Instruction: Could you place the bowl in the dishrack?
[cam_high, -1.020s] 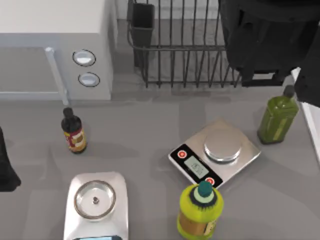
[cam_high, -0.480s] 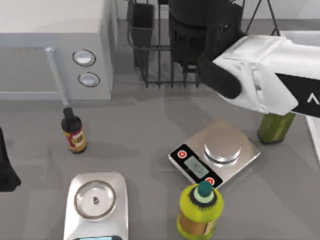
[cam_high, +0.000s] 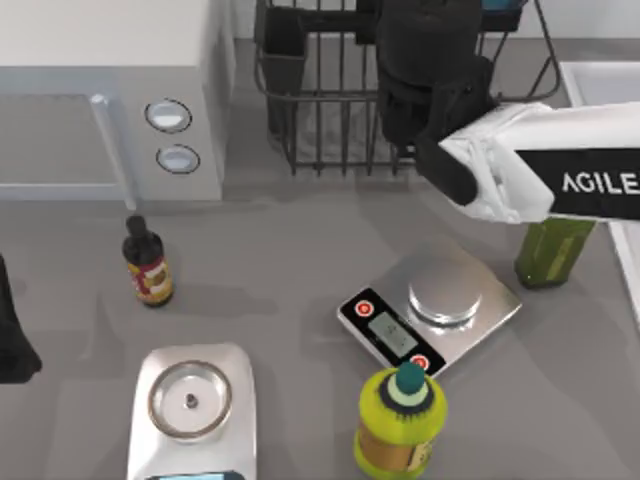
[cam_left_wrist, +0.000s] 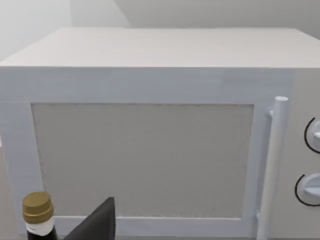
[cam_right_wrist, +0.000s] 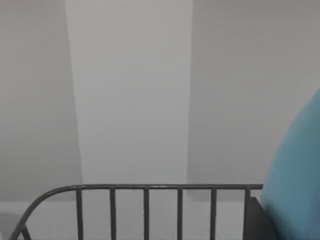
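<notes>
My right gripper (cam_high: 440, 40) hangs over the dishrack (cam_high: 330, 110) — the blue bowl (cam_right_wrist: 297, 185) beside it — grip state unclear.

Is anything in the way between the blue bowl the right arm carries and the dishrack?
Nothing visible is. In the top view the right arm reaches over the dishrack, and the right wrist view shows the blue bowl in front of the rack's rail, with bare wall beyond.
</notes>
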